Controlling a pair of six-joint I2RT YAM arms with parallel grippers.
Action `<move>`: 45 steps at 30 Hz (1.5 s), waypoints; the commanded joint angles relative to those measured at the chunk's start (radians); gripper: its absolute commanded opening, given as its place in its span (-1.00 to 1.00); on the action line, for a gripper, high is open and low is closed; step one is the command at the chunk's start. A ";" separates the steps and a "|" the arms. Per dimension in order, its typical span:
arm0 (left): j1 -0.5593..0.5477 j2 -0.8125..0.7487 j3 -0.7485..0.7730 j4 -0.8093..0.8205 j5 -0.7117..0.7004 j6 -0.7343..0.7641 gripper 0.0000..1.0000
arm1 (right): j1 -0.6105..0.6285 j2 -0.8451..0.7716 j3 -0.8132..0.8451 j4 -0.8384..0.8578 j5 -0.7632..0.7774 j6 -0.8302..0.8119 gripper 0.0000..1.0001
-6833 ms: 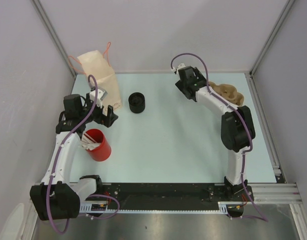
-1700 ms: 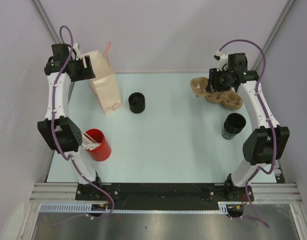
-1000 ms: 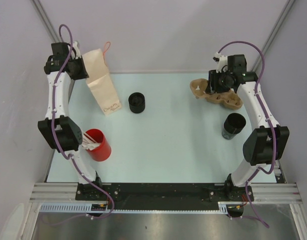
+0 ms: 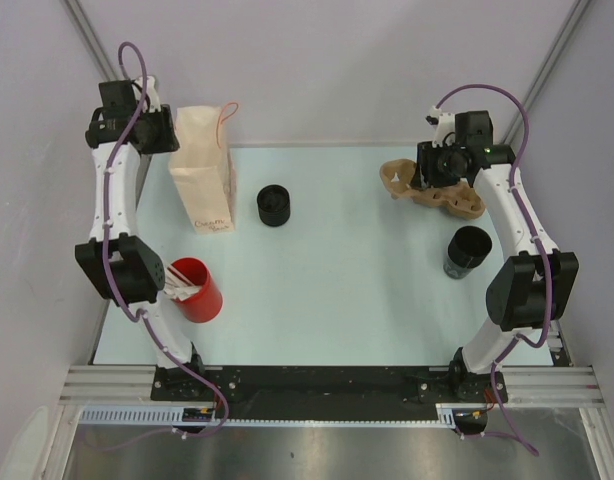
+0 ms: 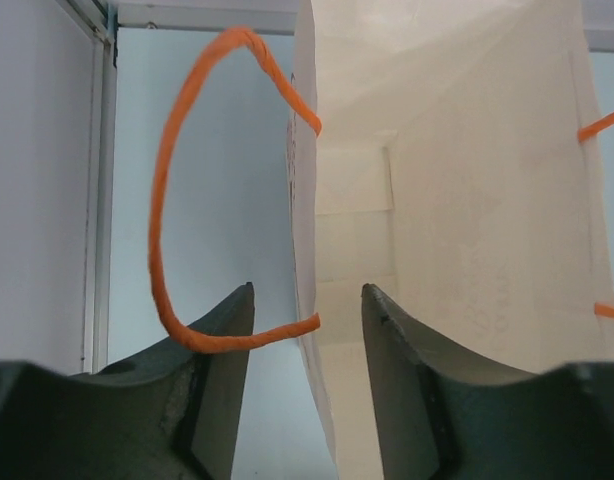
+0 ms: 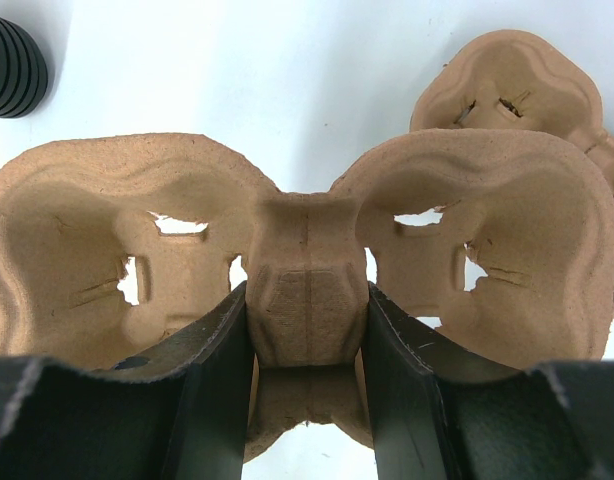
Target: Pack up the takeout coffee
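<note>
The cream paper bag (image 4: 204, 172) stands upright at the back left, mouth up. My left gripper (image 4: 167, 133) is open at its top edge. In the left wrist view the bag's (image 5: 457, 200) near wall runs between my gripper's (image 5: 307, 300) spread jaws without either one pressing it, and an orange handle (image 5: 167, 200) loops to the left. My right gripper (image 4: 428, 176) is shut on the middle post of the brown pulp cup carrier (image 6: 307, 290) at the back right. One black coffee cup (image 4: 274, 205) stands mid-table and another black cup (image 4: 468, 250) stands at the right.
A red cup (image 4: 196, 290) holding white sticks stands near the left arm's elbow. A second pulp carrier (image 6: 507, 80) lies behind the held one. Grey walls close off the back and both sides.
The bag has swung from a lean to upright. My left jaws, wide open before, are closing. The right arm and carrier have moved.
</note>
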 commanded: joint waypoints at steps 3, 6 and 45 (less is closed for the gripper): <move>-0.002 -0.042 -0.047 0.059 0.008 0.001 -0.16 | -0.009 -0.044 0.003 0.027 -0.017 -0.002 -0.45; -0.003 -0.038 -0.042 0.068 0.008 0.001 -0.41 | -0.009 -0.042 0.001 0.024 -0.018 -0.002 -0.45; -0.240 -0.248 0.093 -0.004 0.044 0.100 -1.00 | -0.033 -0.076 0.030 0.008 -0.038 -0.023 -0.46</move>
